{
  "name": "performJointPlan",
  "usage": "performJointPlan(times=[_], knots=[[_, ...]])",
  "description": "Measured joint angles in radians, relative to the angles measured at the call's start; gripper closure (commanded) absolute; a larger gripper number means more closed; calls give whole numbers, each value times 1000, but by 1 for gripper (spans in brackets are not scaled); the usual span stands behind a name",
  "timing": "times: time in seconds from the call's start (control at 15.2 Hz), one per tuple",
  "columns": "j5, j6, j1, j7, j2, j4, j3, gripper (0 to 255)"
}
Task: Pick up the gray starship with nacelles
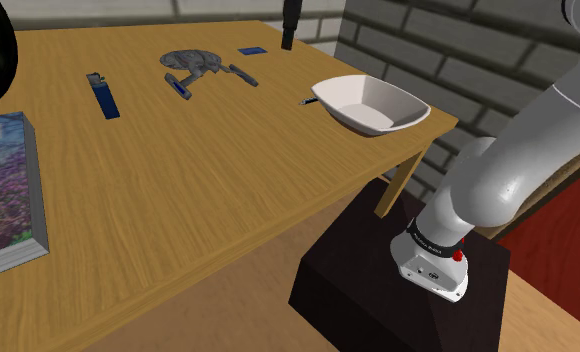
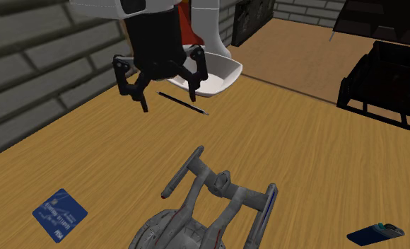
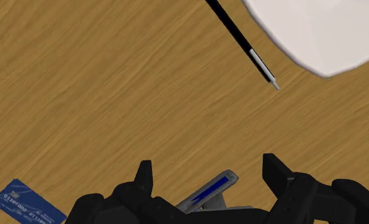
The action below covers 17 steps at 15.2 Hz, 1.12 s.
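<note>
The gray starship (image 1: 200,68) with two blue-striped nacelles lies flat on the wooden table (image 1: 208,200), toward its far side. In the second exterior view the starship (image 2: 211,205) is in the foreground, and my gripper (image 2: 169,103) hangs open above the table beyond it, between the ship and a white bowl (image 2: 214,74). In the shoulder view the gripper (image 1: 289,35) comes down from the top edge, to the right of the ship. The wrist view has my gripper (image 3: 208,172) with its fingers apart and empty, one nacelle of the starship (image 3: 208,192) showing between them.
A black pen (image 2: 184,103) lies under the gripper beside the bowl (image 1: 370,103). A blue card (image 1: 250,51) and a blue lighter (image 1: 102,95) flank the ship. A book (image 1: 3,195) rests at the shoulder view's left edge. A black rack (image 2: 391,78) stands at the second exterior view's right.
</note>
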Motion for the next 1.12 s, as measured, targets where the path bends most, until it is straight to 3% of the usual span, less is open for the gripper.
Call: performJointPlan(times=[0.4, 0.79, 0.92, 1.12], knots=[[-18, -61, 50, -95, 238, 265, 48, 0], [-66, -183, 121, -176, 517, 630, 102, 0], [-73, -190, 132, -188, 544, 658, 110, 0], [-71, -153, 130, -196, 533, 608, 111, 0]])
